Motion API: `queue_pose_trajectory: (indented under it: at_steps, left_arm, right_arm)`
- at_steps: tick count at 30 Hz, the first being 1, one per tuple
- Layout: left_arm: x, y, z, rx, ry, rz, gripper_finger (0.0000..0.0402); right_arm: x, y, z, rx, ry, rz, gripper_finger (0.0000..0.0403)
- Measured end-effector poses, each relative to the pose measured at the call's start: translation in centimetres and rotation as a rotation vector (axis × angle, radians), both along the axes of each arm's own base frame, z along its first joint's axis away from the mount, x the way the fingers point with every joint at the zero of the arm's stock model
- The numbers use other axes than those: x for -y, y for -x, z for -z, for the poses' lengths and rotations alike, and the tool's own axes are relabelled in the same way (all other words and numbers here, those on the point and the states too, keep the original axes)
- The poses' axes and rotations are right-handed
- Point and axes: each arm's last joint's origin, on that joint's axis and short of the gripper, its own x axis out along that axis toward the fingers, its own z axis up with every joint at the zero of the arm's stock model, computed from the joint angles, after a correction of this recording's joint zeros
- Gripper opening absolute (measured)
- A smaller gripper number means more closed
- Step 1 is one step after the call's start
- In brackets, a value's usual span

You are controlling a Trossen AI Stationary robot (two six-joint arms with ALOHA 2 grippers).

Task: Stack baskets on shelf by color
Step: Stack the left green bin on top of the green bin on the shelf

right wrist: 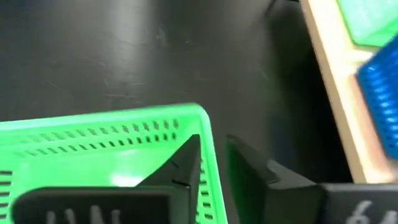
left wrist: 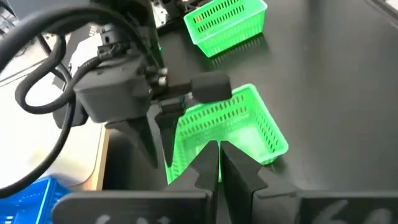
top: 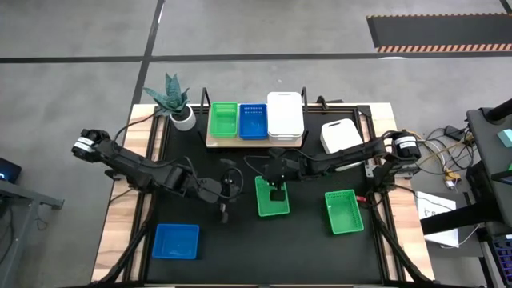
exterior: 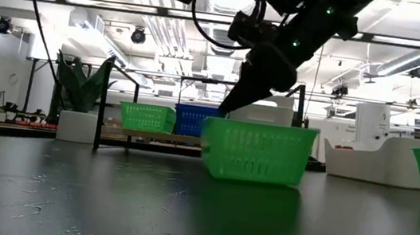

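Dark jointed arms, black looping cables.

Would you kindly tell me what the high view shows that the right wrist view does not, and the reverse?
Only the high view shows the blue perforated plastic basket on the table's near left, the potted plant, the stacked white baskets on the light-wood shelf and the left gripper. Only the right wrist view shows the right gripper straddling the green basket wall, one finger inside, one outside. Both show that green basket and the shelf.
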Motion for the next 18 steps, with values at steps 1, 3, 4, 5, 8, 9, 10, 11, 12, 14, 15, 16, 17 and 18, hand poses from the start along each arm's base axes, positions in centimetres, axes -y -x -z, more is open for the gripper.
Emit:
queue_pose_trajectory:
  at_steps: [1, 3, 4, 5, 8, 9, 10, 11, 12, 14, 15, 16, 17, 18]
  left_arm:
    - [0.0, 0.0, 0.0, 0.006, 0.002, 0.000, 0.0000]
    - [0.0, -0.1, -0.2, 0.018, 0.007, 0.000, 0.0000]
    - [0.1, -0.1, -0.2, 0.027, 0.011, -0.001, 0.0000]
    - [0.1, -0.3, -0.3, 0.043, 0.017, -0.001, 0.0000]
    - [0.4, -1.0, -0.5, 0.112, 0.042, -0.001, 0.0000]
    - [0.5, -1.4, -0.6, 0.141, 0.053, -0.001, 0.0000]
    - [0.6, -1.8, -0.5, 0.163, 0.061, -0.001, 0.0000]
    - [0.8, -2.1, -0.3, 0.174, 0.065, 0.000, 0.0000]
    - [0.9, -2.5, 0.0, 0.180, 0.068, 0.001, 0.0000]
    - [1.2, -3.3, 0.7, 0.191, 0.078, 0.001, 0.0000]
    - [1.4, -3.7, 1.1, 0.195, 0.088, -0.004, 0.0000]
    - [1.5, -4.1, 1.4, 0.185, 0.095, -0.009, 0.0000]
    - [1.7, -4.5, 1.7, 0.177, 0.110, -0.018, 0.0000]
    - [1.9, -5.1, 1.9, 0.175, 0.133, -0.031, 0.0000]
  right_arm:
    - [0.1, 0.0, 0.0, 0.000, 0.002, 0.005, 0.0079]
    - [0.2, 0.0, -0.1, 0.003, 0.002, 0.009, 0.0098]
    - [0.2, 0.1, -0.2, 0.002, 0.002, 0.009, 0.0106]
    - [0.2, 0.2, -0.4, -0.002, 0.002, 0.009, 0.0114]
    - [0.2, 1.0, -1.4, -0.019, -0.006, 0.016, 0.0133]
    - [0.0, 1.4, -1.9, -0.021, -0.014, 0.020, 0.0135]
    - [-0.1, 1.9, -2.3, -0.026, -0.021, 0.024, 0.0137]
    - [-0.4, 2.4, -2.6, -0.027, -0.024, 0.023, 0.0137]
    - [-0.8, 3.0, -2.9, -0.019, -0.026, 0.020, 0.0137]
    - [-1.7, 4.4, -3.4, 0.013, -0.012, 0.014, 0.0132]
    - [-2.2, 5.1, -3.5, 0.030, 0.000, 0.015, 0.0128]
    - [-2.7, 5.8, -3.7, 0.059, 0.008, 0.020, 0.0124]
    - [-3.1, 6.5, -3.9, 0.085, 0.018, 0.024, 0.0119]
    - [-3.5, 7.2, -3.9, 0.109, 0.030, 0.030, 0.0115]
